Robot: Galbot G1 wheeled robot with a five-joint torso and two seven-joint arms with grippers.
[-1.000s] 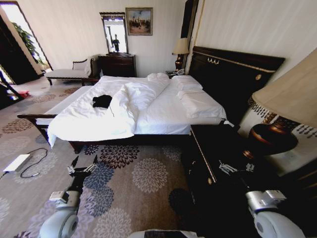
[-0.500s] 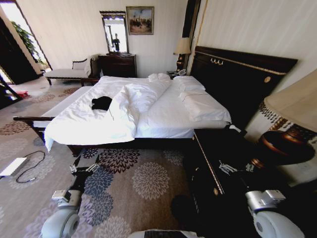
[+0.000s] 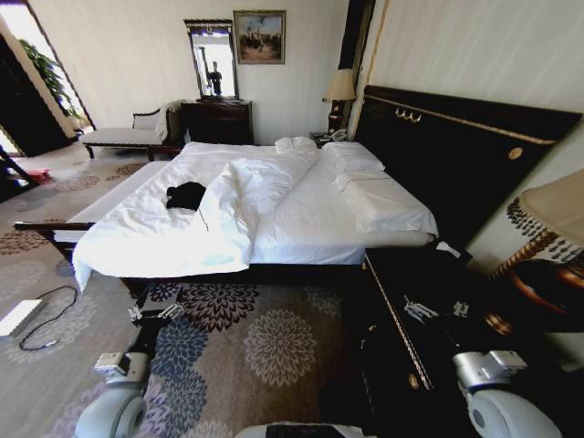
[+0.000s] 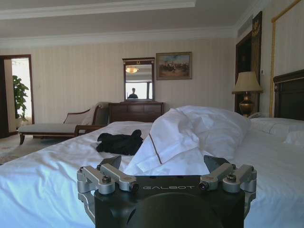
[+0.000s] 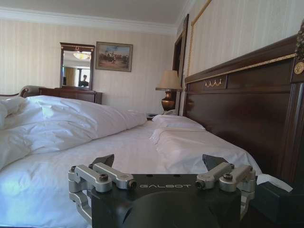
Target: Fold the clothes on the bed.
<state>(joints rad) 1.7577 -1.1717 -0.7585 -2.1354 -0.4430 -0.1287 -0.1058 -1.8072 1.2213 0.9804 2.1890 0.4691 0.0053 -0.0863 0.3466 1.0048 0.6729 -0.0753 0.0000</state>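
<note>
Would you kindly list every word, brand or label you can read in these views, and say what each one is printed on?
"GALBOT" on the black body of the left end effector.
"GALBOT" on the black body of the right end effector.
Any lettering on the clothes on the bed is too small to read.

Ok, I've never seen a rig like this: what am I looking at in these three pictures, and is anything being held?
It is a wheeled robot with two arms. The head view looks down from its head at the bed; the other two come from cameras on its wrists. The left gripper hangs over the carpet, the right gripper over a dark nightstand. Both are open and hold nothing. The clothes, a crumpled black top, lie unfolded on the white duvet.
</note>
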